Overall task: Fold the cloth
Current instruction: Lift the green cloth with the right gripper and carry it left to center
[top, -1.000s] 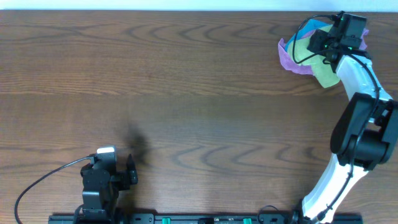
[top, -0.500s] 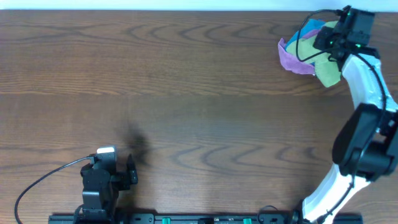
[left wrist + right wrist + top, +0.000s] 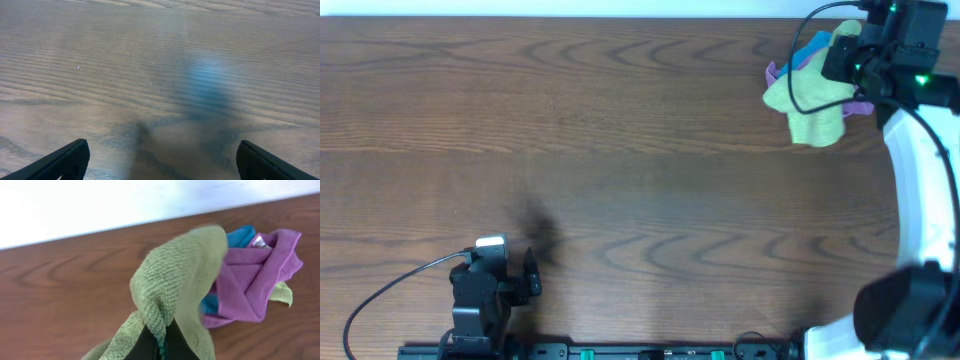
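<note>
Lime-green soft microfibre cloth (image 3: 810, 100) hung bunched from the right gripper (image 3: 156, 347), clamped on it, above the wooden worktop (image 3: 620, 150), far-right corner. A second before, it lay tangled with crumpled purple cloth (image 3: 255, 280). Likely freed for spreading. Left gripper (image 3: 160, 162) gaped empty.

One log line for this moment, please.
stage: pickup, fold not begun | right fingers: shut on cloth, bunched, partly over purple cloth and blue cloth | left fingers: open, empty, over table

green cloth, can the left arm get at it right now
Probably not. The green cloth is held by the right gripper at the far right corner; the left gripper sits open at the near left edge. Nothing blocks it, but the span looks too wide.
</note>
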